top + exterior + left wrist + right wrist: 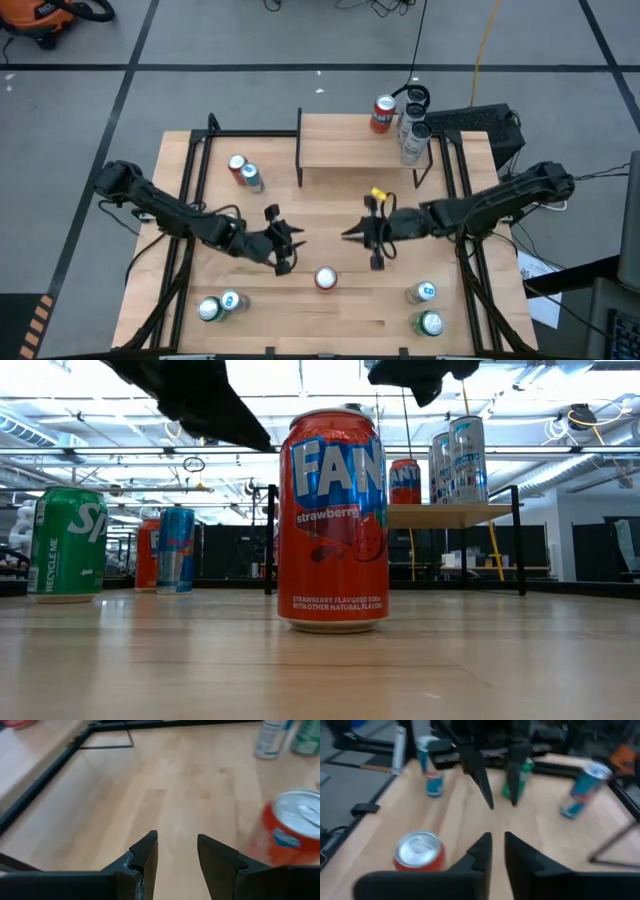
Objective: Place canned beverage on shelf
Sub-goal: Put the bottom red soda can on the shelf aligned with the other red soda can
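Low view: glossy cylindrical red can (333, 520) on wood-grain tabletop (480, 660).

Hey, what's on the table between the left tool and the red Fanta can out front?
Nothing: in the high view only bare wood separates the left tool from the red Fanta can; the left wrist view shows the same.

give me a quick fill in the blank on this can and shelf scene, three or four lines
1. The number of cans standing on the shelf is ____.
2. The red can between the left gripper and the right gripper stands on the ____.
3. The flavour word printed on that red can is ____.
4. Neither gripper holds a ____.

Missing words: four; table; strawberry; can
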`<control>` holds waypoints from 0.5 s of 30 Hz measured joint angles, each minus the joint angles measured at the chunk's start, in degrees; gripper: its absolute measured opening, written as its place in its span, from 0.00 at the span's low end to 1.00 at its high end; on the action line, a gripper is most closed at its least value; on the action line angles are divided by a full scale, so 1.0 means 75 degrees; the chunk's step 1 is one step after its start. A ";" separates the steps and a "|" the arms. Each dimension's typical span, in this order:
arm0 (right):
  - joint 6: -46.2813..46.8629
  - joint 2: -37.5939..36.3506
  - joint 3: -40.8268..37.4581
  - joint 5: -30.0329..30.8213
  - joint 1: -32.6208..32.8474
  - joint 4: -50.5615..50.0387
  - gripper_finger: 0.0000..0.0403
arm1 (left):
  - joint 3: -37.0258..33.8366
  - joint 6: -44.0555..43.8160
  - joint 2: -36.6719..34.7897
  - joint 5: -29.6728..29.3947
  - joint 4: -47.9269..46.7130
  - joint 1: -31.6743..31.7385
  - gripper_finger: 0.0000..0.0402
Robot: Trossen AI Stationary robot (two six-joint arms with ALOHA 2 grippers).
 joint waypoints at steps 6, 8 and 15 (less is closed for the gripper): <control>0.0148 0.0703 -0.0375 -0.0009 0.0308 0.1074 0.40 | 0.0002 -0.0960 0.0769 -0.0089 0.0442 -0.0372 0.36; 0.0298 0.1045 -0.0379 -0.0294 0.0333 0.1476 0.52 | -0.0003 -0.1007 0.0943 -0.0124 0.0485 -0.0470 0.39; 0.1265 0.1924 -0.0379 -0.1394 0.0377 0.2223 0.85 | -0.0003 -0.1088 0.1187 0.0040 0.0736 -0.0777 0.56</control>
